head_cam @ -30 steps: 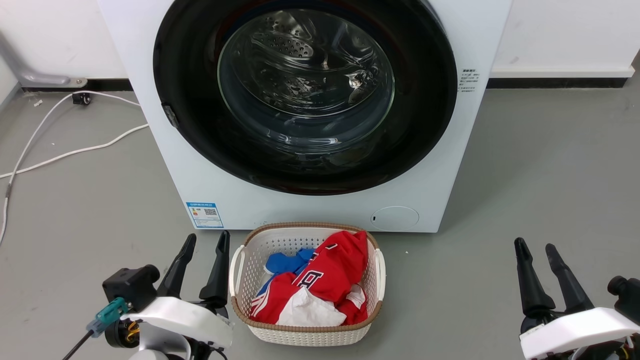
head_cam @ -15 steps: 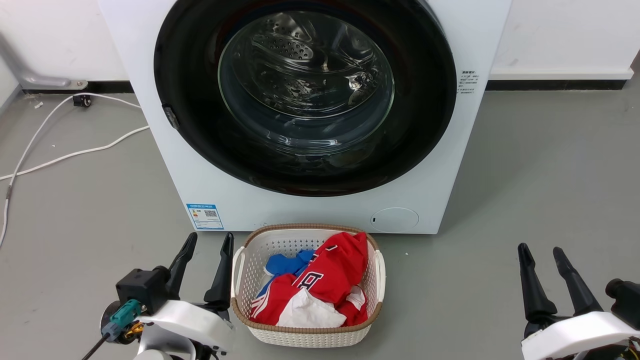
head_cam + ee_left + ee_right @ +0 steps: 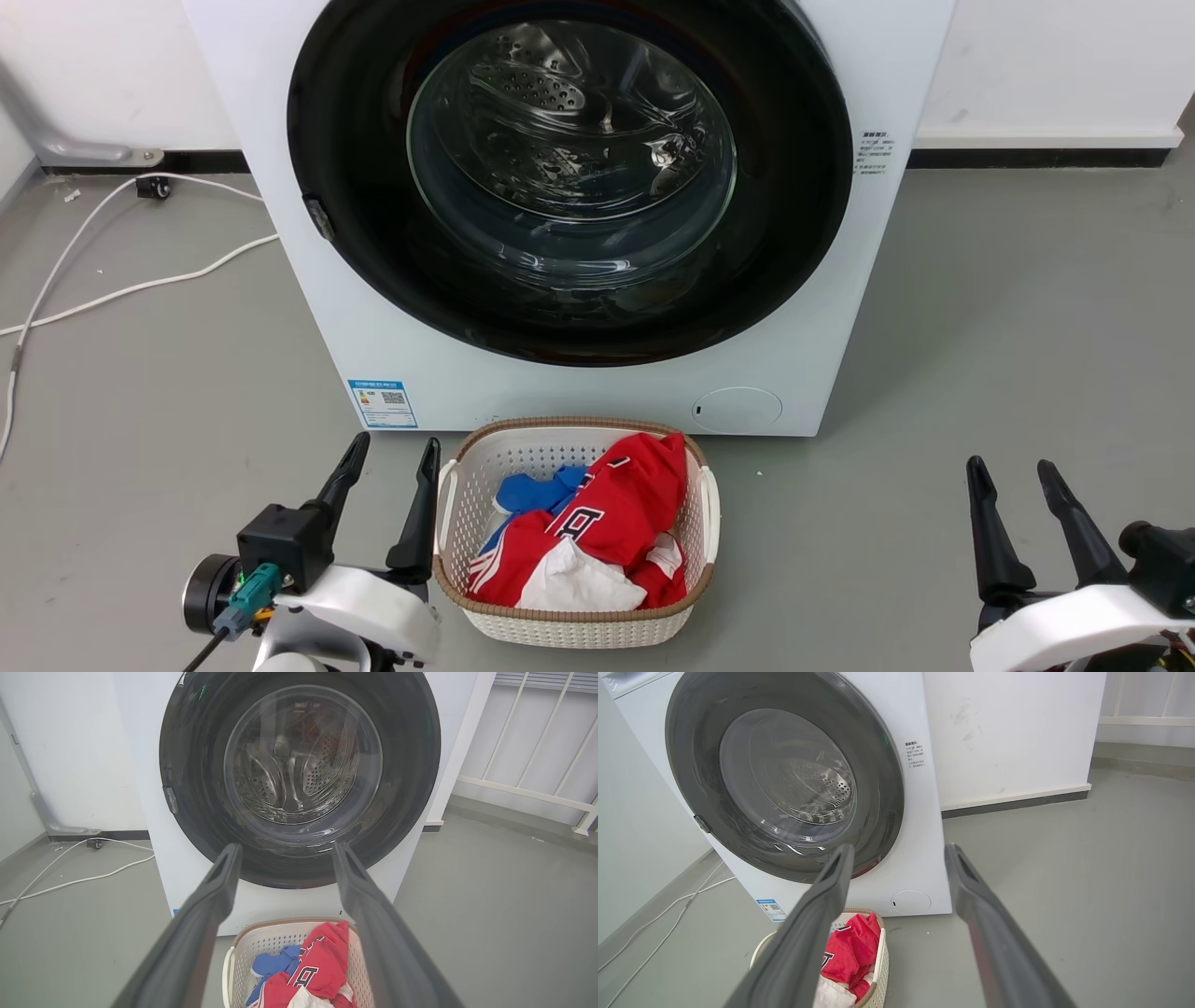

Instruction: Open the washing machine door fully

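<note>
In the basket (image 3: pixel 571 631), on the floor just before the washer (image 3: pixel 597 397): a heap of clothes, with a red shirt (image 3: pixel 625 504) bearing dark lettering on top, blue cloth (image 3: pixel 527 490) tucked under at its left and white cloth (image 3: pixel 574 581) at the near side. Lower layers hidden beneath the shirt. Door (image 3: pixel 794 233) shut flat against the washer's front, its top cut off by the head view's edge, a small grey tab (image 3: pixel 318 217) on its left rim. Behind its glass, a steel drum (image 3: pixel 560 93), contents hard to judge through reflections. Left gripper (image 3: pixel 394 446) low beside the basket's left, fingers spread, holding nothing. Right gripper (image 3: pixel 1010 467) well off to the basket's right, likewise spread and holding nothing. Both well apart from the door. Print on the blue label (image 3: pixel 382 402) too small to read.
</note>
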Controlling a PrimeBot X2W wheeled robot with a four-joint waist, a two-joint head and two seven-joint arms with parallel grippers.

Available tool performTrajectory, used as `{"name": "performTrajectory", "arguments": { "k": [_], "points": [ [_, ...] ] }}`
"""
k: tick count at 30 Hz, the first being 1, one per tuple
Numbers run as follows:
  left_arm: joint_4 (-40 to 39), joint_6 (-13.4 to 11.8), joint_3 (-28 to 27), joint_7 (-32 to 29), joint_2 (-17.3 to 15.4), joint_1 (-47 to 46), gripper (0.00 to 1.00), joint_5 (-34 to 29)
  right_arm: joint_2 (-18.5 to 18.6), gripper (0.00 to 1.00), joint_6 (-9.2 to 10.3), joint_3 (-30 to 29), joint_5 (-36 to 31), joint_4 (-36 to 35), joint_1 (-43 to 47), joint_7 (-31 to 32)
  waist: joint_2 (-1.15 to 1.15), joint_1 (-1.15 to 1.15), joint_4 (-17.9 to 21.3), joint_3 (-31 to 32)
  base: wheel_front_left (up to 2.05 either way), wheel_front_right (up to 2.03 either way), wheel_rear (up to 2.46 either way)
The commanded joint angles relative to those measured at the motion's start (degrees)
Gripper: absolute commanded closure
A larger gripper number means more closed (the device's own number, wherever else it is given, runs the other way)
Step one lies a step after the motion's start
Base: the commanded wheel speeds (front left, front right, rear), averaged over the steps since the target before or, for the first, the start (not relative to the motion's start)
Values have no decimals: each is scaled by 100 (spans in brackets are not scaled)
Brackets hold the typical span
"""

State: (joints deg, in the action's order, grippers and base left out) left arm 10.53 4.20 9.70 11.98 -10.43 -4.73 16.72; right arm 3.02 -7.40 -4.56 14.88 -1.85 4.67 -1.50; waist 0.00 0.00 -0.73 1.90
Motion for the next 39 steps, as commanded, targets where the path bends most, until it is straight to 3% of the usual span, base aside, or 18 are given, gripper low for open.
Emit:
{"name": "performTrajectory", "arguments": {
  "k": [1, 25, 38, 39],
  "points": [
    [-9, -25, 20, 49, -42, -82, 0, -90, -9, 0, -13, 9, -106, -18, -46, -32, 0, 0, -4, 0, 0, 0, 0],
    [162, -105, 131, 301, -81, -97, 0, -700, -21, 0, -14, 8, -928, 65, 13, -293, 0, 0, -35, 19, 0, 0, 0],
    [185, -124, 106, 283, -91, -113, 0, -554, -22, 0, -8, 10, -777, 210, -74, -403, 0, 0, -28, 8, 0, 0, 0],
    [181, -131, 105, 276, -94, -109, 0, -540, -22, 42, -8, 6, -758, 221, -76, -405, 0, 0, -28, 8, 0, 0, 0]
  ]
}}
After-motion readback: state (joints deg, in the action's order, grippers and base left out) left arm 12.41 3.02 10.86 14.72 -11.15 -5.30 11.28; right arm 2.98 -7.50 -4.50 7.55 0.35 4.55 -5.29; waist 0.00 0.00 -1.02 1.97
